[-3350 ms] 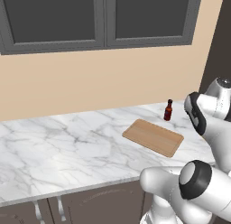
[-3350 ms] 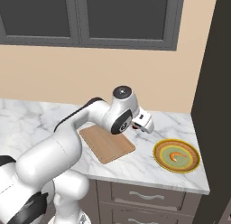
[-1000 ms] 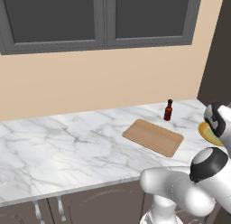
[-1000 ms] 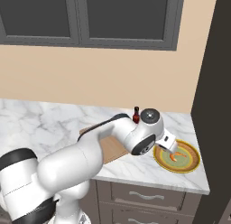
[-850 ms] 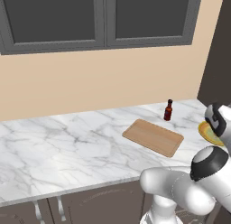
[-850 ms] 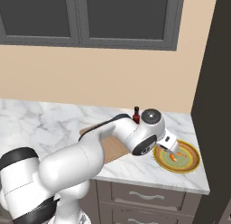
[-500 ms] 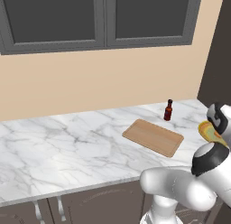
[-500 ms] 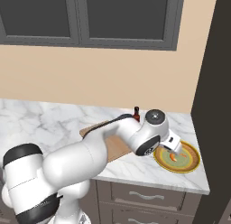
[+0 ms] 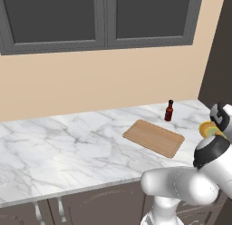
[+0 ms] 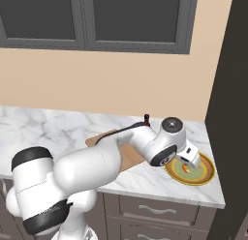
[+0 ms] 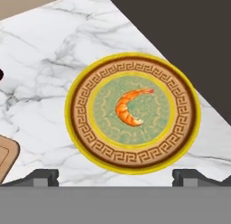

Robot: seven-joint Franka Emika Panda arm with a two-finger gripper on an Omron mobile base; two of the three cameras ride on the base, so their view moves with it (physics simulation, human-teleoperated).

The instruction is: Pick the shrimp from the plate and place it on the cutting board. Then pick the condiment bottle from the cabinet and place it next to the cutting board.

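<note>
Lying curled in the pale green centre of the plate (image 11: 132,114), the shrimp (image 11: 129,107) is the thing to be lifted first. It looks tiny and very light, probably soft and a little slick, so a firm squeeze could crush it or squirt it sideways. Its shape is a C: a thick orange back arching round, thin tail and head ends pointing toward the plate's right side. The best hold, I judge, is across the thickest part of the arch, fingers closing on its two flanks, since the thin ends offer almost nothing to pinch. Because it sits low on a hard shallow dish, the fingertips would need to come nearly to the plate's surface.

The end effector (image 10: 189,158) hangs above the plate with its jaws spread wide and nothing between them; both dark fingertips (image 11: 43,177) frame the plate in the hand view.

The plate is round, glossy and rigid, with an ochre rim, a brown key-pattern band and a green inner ring. It rests on the white, grey-veined marble counter (image 9: 68,151), smooth and probably slippery. The cutting board (image 9: 154,138), flat light wood with rounded corners, lies near the plate. A slim dark bottle (image 9: 169,111) stands just behind the board.
</note>
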